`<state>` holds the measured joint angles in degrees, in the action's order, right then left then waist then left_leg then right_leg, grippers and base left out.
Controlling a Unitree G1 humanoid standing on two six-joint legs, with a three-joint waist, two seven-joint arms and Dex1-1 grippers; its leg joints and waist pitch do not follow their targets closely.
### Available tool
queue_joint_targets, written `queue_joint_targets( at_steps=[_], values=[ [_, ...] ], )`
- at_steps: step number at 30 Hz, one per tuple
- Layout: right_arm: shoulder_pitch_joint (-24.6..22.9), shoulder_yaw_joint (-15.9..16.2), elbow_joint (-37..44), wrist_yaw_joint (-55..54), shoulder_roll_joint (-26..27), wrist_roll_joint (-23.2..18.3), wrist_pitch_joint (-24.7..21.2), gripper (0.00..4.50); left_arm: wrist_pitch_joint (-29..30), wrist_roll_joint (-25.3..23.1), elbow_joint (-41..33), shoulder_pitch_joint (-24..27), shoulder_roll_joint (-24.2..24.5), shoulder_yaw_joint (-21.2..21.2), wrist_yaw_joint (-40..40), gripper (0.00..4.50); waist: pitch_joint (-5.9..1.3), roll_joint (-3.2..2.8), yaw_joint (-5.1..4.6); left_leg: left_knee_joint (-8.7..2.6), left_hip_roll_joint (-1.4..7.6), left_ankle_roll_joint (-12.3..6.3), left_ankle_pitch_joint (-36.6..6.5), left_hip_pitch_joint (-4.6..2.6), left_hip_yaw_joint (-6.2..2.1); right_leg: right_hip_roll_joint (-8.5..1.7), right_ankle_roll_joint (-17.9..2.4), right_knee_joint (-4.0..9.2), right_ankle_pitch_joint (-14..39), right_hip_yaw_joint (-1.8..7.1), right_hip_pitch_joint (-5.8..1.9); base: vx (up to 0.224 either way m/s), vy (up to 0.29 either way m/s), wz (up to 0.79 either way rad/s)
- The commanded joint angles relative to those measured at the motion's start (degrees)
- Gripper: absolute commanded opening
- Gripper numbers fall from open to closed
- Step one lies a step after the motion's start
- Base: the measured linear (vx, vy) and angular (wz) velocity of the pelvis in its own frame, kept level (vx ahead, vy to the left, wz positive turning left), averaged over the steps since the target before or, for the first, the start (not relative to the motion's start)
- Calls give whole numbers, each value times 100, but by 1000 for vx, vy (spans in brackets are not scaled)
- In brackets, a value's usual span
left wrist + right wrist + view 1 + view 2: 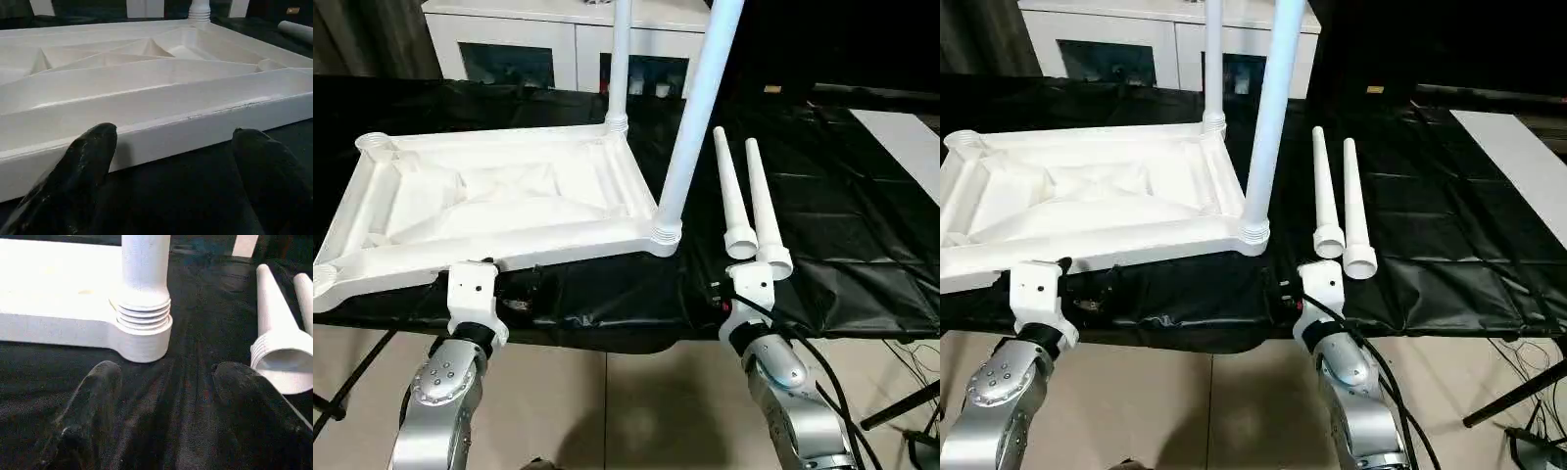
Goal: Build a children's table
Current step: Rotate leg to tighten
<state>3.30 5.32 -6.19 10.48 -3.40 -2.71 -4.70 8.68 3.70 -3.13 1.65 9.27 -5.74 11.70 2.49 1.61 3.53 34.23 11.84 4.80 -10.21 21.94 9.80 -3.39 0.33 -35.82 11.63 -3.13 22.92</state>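
- Forearms fill the bottom of the head view, silver, at lower left and lower right, ending at the bench (862, 284) edge under its black cover.
- Left claw (171, 161): fingers apart, nothing between them, just short of the tabletop's near rim.
- Right claw (164, 396): fingers apart and empty, resting over the black cover between the near corner socket and the loose legs.
- Tabletop (489, 201) lies upside down across the left and centre of the head view, ribbed underside up.
- Two legs are in: the near leg (700, 108) rises from the corner socket at centre frame, the far leg (620, 59) from the corner behind it.
- Two loose legs (749, 201) lie side by side on the cover right of centre, wide ends toward the robot, just beyond the right claw.
- Progress, as I judge it: about half done. Left to do: seat the two loose legs in the empty sockets at the left, one at the far left corner (374, 145), then turn the table upright.
- Hard to tell: both standing legs are cut off by the top edge, the near left corner runs off the frame, and how fully the fitted legs are seated cannot be judged.
- Cabinet (509, 44) stands behind, at upper left.
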Motion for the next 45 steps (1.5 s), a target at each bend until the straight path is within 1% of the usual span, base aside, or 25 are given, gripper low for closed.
queue_joint_targets(
  at_steps=[1, 12, 16, 25, 30, 37, 45],
  values=[
    [46, -53, -21, -4, -14, -45, -32, 332, -9, 10, 27, -8, 16, 52, 27, 419, -249, -85, 7, -504, 135, 133, -2140, -95, -73, -352, -545, 560, 1573, 282, -141, 0, 0, 0],
    [46, -53, -21, -4, -14, -45, -32, 332, -9, 10, 27, -8, 16, 52, 27, 419, -245, -86, 4, -507, 137, 139, -2160, -95, -74, -349, -544, 561, 1577, 282, -138, 0, 0, 0],
    [46, -53, -21, -4, -14, -45, -32, 332, -9, 10, 27, -8, 16, 52, 27, 419, -241, -85, 2, -509, 135, 146, -2217, -97, -76, -352, -524, 571, 1674, 280, -133, 0, 0, 0],
    [46, -53, -21, -4, -14, -45, -32, 332, -9, 10, 27, -8, 16, 52, 27, 419, -244, -87, 5, -509, 137, 144, -2178, -94, -75, -352, -536, 566, 1608, 282, -134, 0, 0, 0],
    [46, -53, -21, -4, -14, -45, -32, 332, -9, 10, 27, -8, 16, 52, 27, 419, -241, -86, 4, -510, 134, 144, -2221, -97, -75, -353, -518, 574, 1689, 280, -132, 0, 0, 0],
    [46, -53, -21, -4, -14, -45, -32, 332, -9, 10, 27, -8, 16, 52, 27, 419, -242, -86, 2, -512, 136, 147, -2199, -92, -76, -351, -528, 569, 1639, 280, -134, 0, 0, 0],
    [46, -53, -21, -4, -14, -45, -32, 332, -9, 10, 27, -8, 16, 52, 27, 419, -240, -85, 5, -510, 135, 142, -2213, -95, -76, -355, -513, 576, 1698, 282, -130, 0, 0, 0]
  ],
)
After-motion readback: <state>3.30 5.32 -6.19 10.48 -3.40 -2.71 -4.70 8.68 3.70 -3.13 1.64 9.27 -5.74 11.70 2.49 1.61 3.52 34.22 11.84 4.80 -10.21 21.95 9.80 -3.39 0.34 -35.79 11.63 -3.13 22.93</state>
